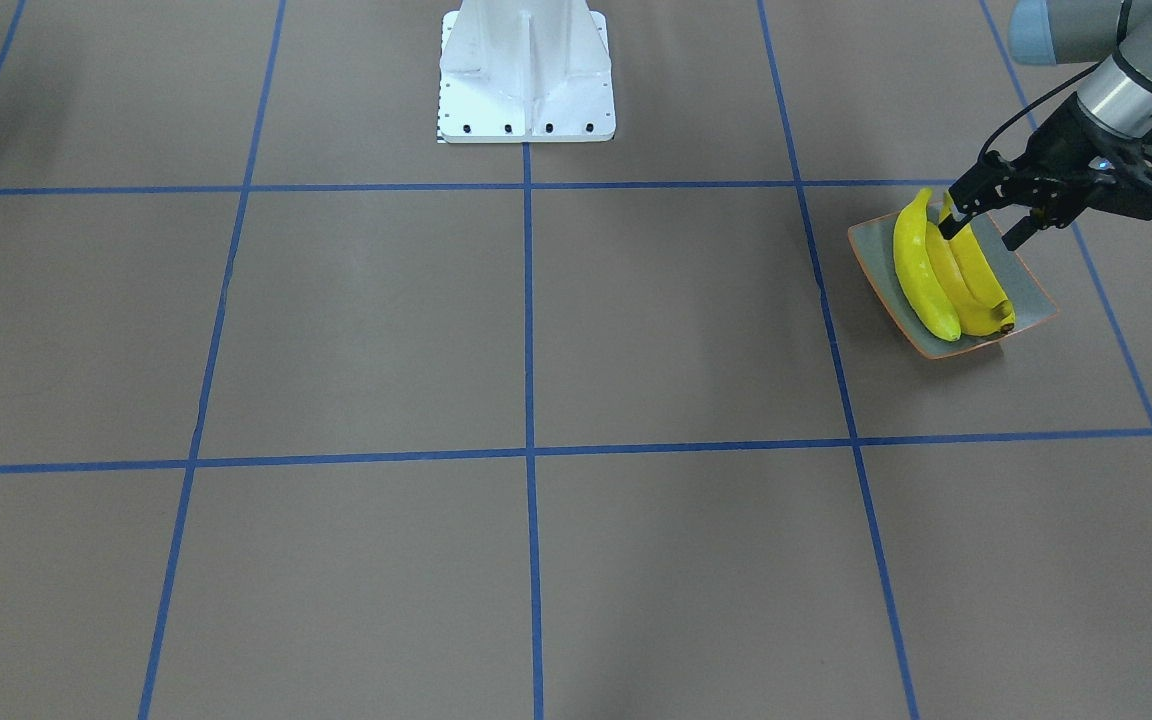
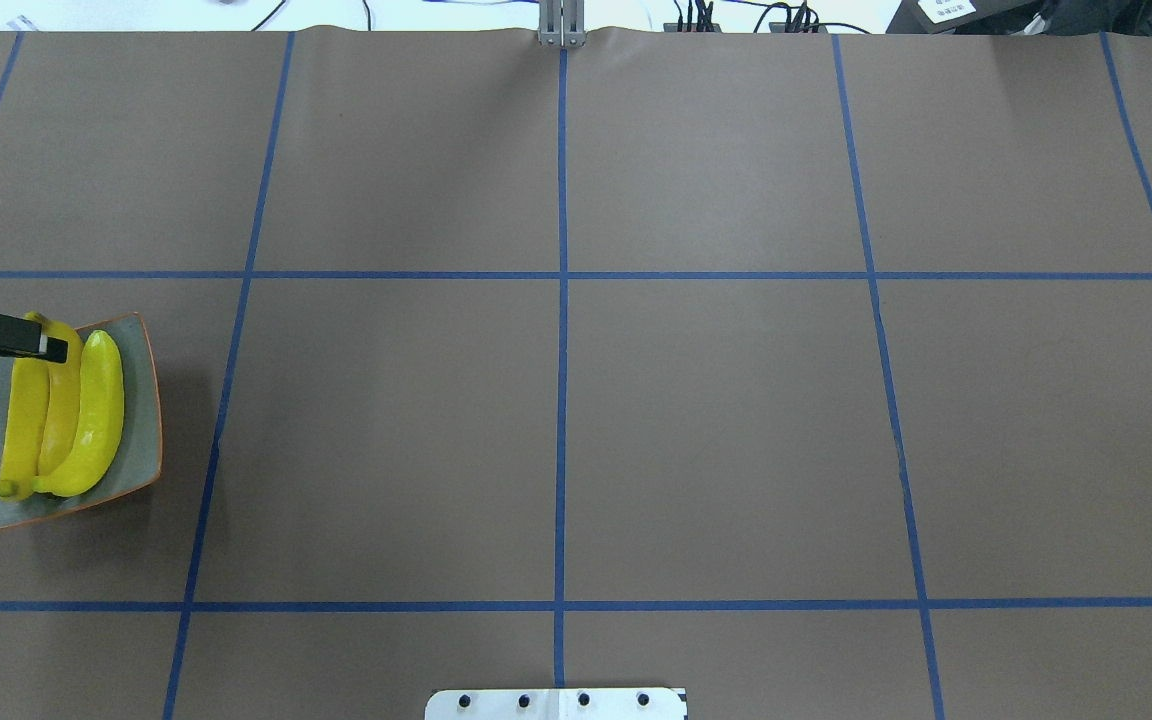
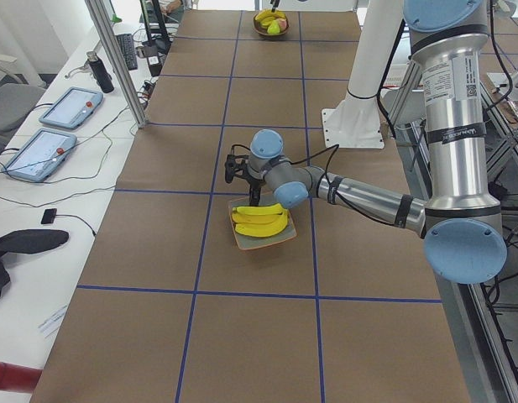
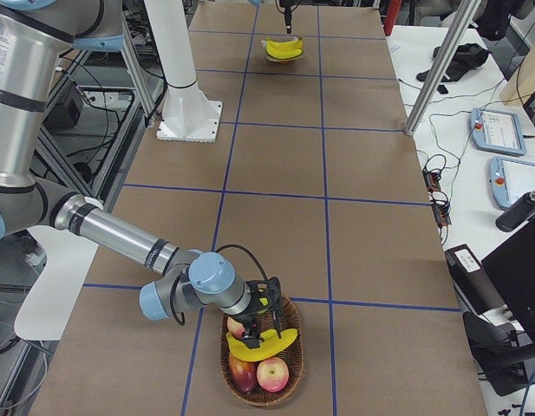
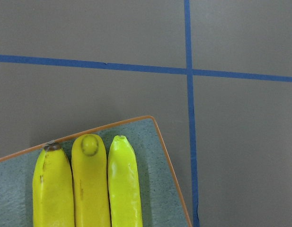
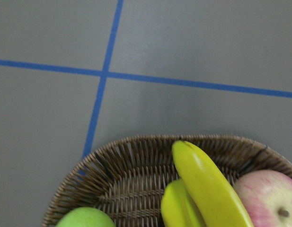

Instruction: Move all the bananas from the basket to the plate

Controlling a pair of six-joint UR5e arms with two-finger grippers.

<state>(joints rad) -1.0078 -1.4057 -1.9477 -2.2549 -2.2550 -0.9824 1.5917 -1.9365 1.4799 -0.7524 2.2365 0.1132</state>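
Transfer nearly complete: three bananas [image 1: 941, 275] lie side by side, lengthwise, on the plate [image 1: 1031, 285] at the robot's left end of the table. The left gripper [image 1: 981, 234] hangs over the far end of the plate with its fingers spread and nothing between them, one fingertip just at the bananas' tips. At the opposite end of the table, the basket [image 6: 136, 146] holds at least one banana [image 4: 265, 345] lying across the top of red apples [image 4: 272, 374] and a green fruit [image 6: 86, 217]. The right gripper [image 4: 263, 312] is poised directly above this banana. Its fingers are parted.

Step in hand, as judged: pick-up of a banana by the right arm, the left having apparently just let go. The next move calls for a firm pinch across the banana's mid-body and a clean vertical lift. The apples beneath are round and may roll, and the basket and plate stand well apart — a long carry or a hand-over seems likely.
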